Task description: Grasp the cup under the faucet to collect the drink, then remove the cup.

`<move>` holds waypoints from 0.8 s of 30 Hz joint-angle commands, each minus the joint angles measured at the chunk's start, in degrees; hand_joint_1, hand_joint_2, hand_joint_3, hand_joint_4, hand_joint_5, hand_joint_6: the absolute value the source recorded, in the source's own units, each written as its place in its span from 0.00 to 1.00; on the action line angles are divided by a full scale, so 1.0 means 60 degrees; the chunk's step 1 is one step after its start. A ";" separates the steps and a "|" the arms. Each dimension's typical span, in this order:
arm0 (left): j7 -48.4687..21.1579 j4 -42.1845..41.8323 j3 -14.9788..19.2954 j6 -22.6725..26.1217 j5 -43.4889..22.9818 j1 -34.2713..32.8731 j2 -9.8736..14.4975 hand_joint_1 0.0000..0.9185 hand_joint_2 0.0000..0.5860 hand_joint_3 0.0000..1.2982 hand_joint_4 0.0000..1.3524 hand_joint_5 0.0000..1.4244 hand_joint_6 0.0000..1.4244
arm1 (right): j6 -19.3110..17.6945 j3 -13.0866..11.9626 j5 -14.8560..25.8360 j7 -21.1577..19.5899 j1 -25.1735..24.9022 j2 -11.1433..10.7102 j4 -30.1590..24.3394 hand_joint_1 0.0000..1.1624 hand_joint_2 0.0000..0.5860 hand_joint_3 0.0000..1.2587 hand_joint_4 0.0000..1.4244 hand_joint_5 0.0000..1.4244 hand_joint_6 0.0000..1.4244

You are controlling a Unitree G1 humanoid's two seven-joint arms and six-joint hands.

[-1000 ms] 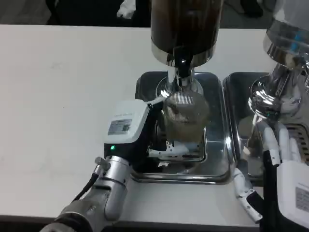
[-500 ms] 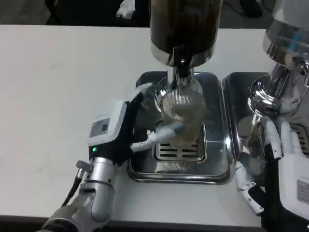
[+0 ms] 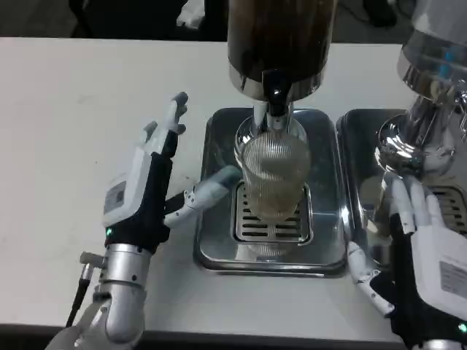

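The cup [image 3: 273,179] stands alone on the tray [image 3: 219,248] under the faucet [image 3: 275,95] to catch the drink, left hand [image 3: 142,193] spread beside it, holding nothing

Bright, even light falls from above, leaving the white table [image 3: 66,109] washed out and nearly shadowless. Glare streaks the steel tray [image 3: 325,248] and the chrome fittings at far right [image 3: 408,146], while the dark dispenser [image 3: 281,36] reads murky. The picture is soft and grainy throughout, with the nearest forearm [image 3: 117,313] blurred at the lower edge.
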 commanded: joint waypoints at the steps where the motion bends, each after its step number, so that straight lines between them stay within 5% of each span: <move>1: -0.0693 -0.0394 0.0172 -0.0471 -0.0279 0.0213 0.0136 0.00 0.01 0.00 0.00 0.11 0.01 | -0.0218 0.0092 0.0062 0.0118 -0.0319 -0.0078 0.0178 0.21 0.85 0.03 0.00 0.01 0.14; 7: -0.1757 -0.1500 0.0723 -0.1397 -0.0981 0.0732 0.0474 0.00 0.01 0.00 0.00 0.04 0.00 | -0.0313 0.0118 0.0143 0.0089 -0.0264 -0.0059 0.0225 0.21 0.84 0.03 0.00 0.00 0.14; 15: -0.5465 -0.4021 0.1410 -0.2258 -0.3964 0.1388 0.0976 0.00 0.06 0.00 0.00 0.00 0.00 | -0.0922 0.0070 0.0711 0.0082 -0.0298 -0.0106 0.0410 0.28 0.74 0.00 0.00 0.00 0.11; 19: -0.7676 -0.5673 0.1536 -0.1505 -0.5862 0.1628 0.1255 0.00 0.08 0.00 0.00 0.00 0.00 | -0.1120 0.0060 0.0948 0.0317 -0.0449 -0.0201 0.0477 0.31 0.68 0.00 0.00 0.00 0.08; 24: -0.9287 -0.7085 0.1713 -0.0282 -0.6843 0.1661 0.1383 0.00 0.09 0.00 0.00 0.00 0.00 | -0.1247 0.0060 0.1057 0.0402 -0.0508 -0.0251 0.0447 0.33 0.64 0.00 0.00 0.00 0.07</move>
